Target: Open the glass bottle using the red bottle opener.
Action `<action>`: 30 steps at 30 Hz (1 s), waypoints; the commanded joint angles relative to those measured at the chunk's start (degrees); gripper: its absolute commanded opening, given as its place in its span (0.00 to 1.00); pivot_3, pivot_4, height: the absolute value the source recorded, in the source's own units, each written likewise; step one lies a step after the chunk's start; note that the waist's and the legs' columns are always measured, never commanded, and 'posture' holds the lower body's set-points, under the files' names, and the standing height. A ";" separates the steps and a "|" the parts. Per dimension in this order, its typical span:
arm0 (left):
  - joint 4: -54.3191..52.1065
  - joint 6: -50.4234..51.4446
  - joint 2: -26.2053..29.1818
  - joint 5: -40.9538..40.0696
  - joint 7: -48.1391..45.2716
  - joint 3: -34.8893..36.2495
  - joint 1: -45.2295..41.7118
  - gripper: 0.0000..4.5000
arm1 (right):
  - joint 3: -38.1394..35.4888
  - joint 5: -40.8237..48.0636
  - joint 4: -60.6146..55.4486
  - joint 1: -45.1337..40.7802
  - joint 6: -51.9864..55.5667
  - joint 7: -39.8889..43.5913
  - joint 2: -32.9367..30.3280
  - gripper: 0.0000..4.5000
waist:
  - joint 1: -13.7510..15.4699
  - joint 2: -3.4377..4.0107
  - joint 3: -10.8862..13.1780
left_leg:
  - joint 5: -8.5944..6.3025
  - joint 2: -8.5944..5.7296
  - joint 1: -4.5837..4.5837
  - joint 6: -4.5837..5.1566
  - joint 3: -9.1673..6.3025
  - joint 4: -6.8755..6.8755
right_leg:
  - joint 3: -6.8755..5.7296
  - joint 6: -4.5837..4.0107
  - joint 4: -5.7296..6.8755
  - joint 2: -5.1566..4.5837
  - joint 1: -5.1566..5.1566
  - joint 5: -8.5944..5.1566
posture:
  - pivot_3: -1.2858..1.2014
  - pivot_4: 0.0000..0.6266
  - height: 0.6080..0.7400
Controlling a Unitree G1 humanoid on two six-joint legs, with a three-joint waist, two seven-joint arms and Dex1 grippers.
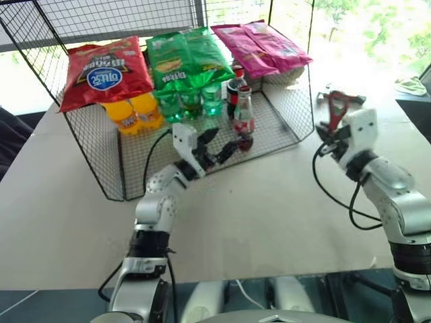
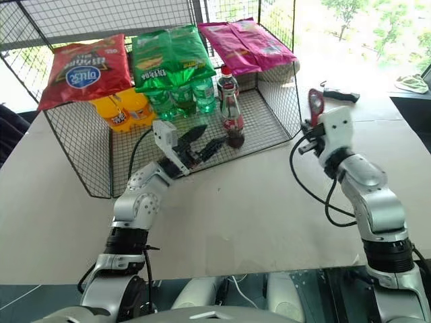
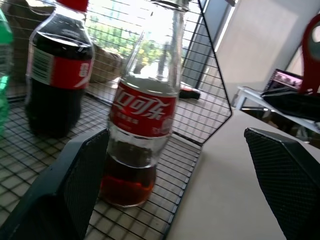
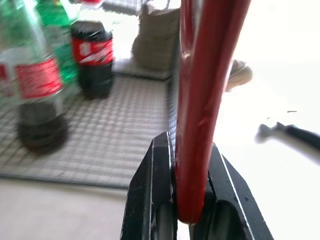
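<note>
Three snack bags (image 1: 182, 57), seven bottles (image 1: 243, 111), one opener (image 2: 315, 104).

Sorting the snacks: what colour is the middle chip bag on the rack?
Green, clearest in the left eye view.

glass bottle (image 3: 143, 107): red label, white Chinese Coca-Cola script | red snack bag (image 1: 106, 73): blue oval logo, unreadable
</note>
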 commanded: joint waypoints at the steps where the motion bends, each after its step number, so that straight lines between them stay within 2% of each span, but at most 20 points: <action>1: 5.28 -6.52 -1.05 3.04 0.72 0.09 -4.76 0.99 | -1.85 -2.33 -0.80 0.02 -4.00 -1.50 1.46 0.00 | 0.01 0.00 0.00 | 0.00 0.00 0.01 0.00 0.00 0.02 | -0.01 0.00 0.03 0.09 0.01 0.00 | 0.52 0.24 1.00; 8: 21.18 -13.23 -2.67 5.61 -3.25 -0.33 -14.48 0.99 | -2.02 -3.63 -1.51 0.44 -4.65 -1.89 3.45 0.00 | -0.32 -0.01 0.00 | 0.00 -0.02 0.00 0.01 0.01 0.03 | -0.01 0.00 0.04 0.20 0.00 0.00 | 0.52 0.24 1.00; 13: 29.21 -18.33 -3.00 8.62 -5.35 -1.32 -18.25 0.99 | -2.33 -3.83 -2.49 0.84 -4.30 -1.72 4.14 0.00 | -0.57 -0.01 0.01 | 0.00 -0.03 0.00 0.01 0.00 0.02 | -0.01 0.00 0.03 0.21 0.00 0.00 | 0.52 0.24 1.00; 23: 46.30 -28.35 -5.21 14.30 -1.50 -1.37 -28.75 0.99 | -2.12 -4.50 -3.33 1.80 -4.32 -1.78 5.37 0.00 | -0.55 -0.04 0.02 | 0.00 -0.08 -0.04 0.03 -0.02 0.16 | -0.03 0.01 0.11 0.21 0.00 0.00 | 0.52 0.24 1.00; 24: 47.36 -28.66 -5.31 14.85 -1.06 -1.50 -29.31 0.91 | -2.06 -4.61 -3.42 1.89 -4.34 -1.85 5.54 0.00 | -0.59 -0.04 0.02 | 0.00 -0.07 -0.03 0.03 -0.02 0.15 | -0.03 0.01 0.12 0.22 0.00 0.00 | 0.52 0.24 1.00; 26: 48.71 -29.13 -5.48 15.22 -1.34 -1.30 -29.90 0.82 | -1.97 -4.82 -3.53 2.03 -4.40 -1.94 5.81 0.00 | -0.66 -0.04 0.02 | 0.00 -0.07 -0.02 0.03 -0.01 0.15 | -0.02 0.01 0.15 0.22 0.00 0.00 | 0.52 0.24 1.00; 29: 49.34 -29.95 -5.30 16.06 -1.80 -1.49 -30.09 0.56 | -1.97 -5.04 -3.70 2.15 -4.42 -1.95 6.15 0.00 | -0.64 -0.04 0.02 | 0.00 -0.07 -0.01 0.03 -0.01 0.16 | -0.01 0.01 0.20 0.23 -0.01 0.00 | 0.52 0.24 1.00; 30: 49.34 -30.07 -5.20 16.29 -1.85 -1.55 -30.03 0.57 | -2.00 -5.11 -3.70 2.18 -4.44 -1.93 6.24 0.00 | -0.64 -0.04 0.02 | 0.00 -0.07 -0.02 0.03 -0.01 0.19 | -0.01 0.01 0.23 0.23 -0.01 0.00 | 0.52 0.24 1.00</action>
